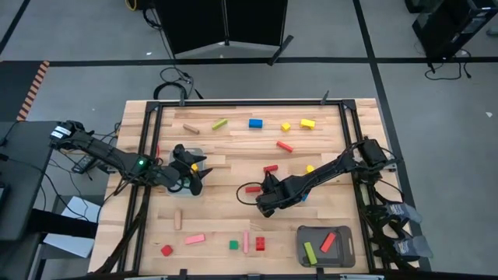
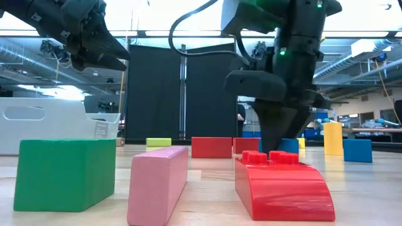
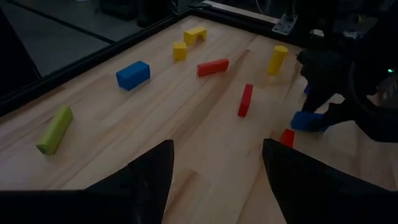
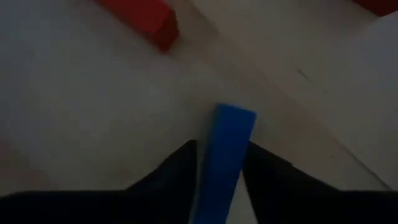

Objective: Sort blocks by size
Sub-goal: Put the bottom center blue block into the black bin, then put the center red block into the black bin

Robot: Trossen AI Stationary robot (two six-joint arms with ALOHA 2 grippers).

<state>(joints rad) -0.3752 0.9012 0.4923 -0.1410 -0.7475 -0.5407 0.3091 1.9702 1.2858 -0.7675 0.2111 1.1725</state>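
The right arm reaches in from the right edge of the table (image 1: pixel 233 167), stretched low and slanting toward the middle, with its wrist bent down so that the right gripper (image 1: pixel 268 204) points at the boards just right of centre. In its own wrist view the two dark fingers (image 4: pixel 177 171) stand on either side of a blue bar (image 4: pixel 227 149), narrowed around it with each finger close against a long face; whether they press it firmly cannot be told. The bar lies flat on the wood. The low view shows the same gripper (image 2: pixel 276 135) down at table height with blue showing beside its tips, behind a red rounded block (image 2: pixel 282 182).

The left arm comes in from the left side, elbow bent, and the left gripper (image 1: pixel 193 173) hangs above the left part of the table over a grey tray (image 1: pixel 194 152). Its fingers (image 3: pixel 146 180) are spread wide and hold nothing.

The other blocks lie scattered. A green bar (image 1: pixel 219 124), a blue block (image 1: pixel 255 123) and two yellow pieces (image 1: pixel 307 123) sit along the far side. A pink bar (image 1: pixel 194 239), a green cube (image 1: pixel 233 244) and a red cube (image 1: pixel 166 250) lie along the near edge. A second grey tray (image 1: pixel 346 250) at the near right holds a green bar (image 1: pixel 310 252) and a red bar (image 1: pixel 327 242).
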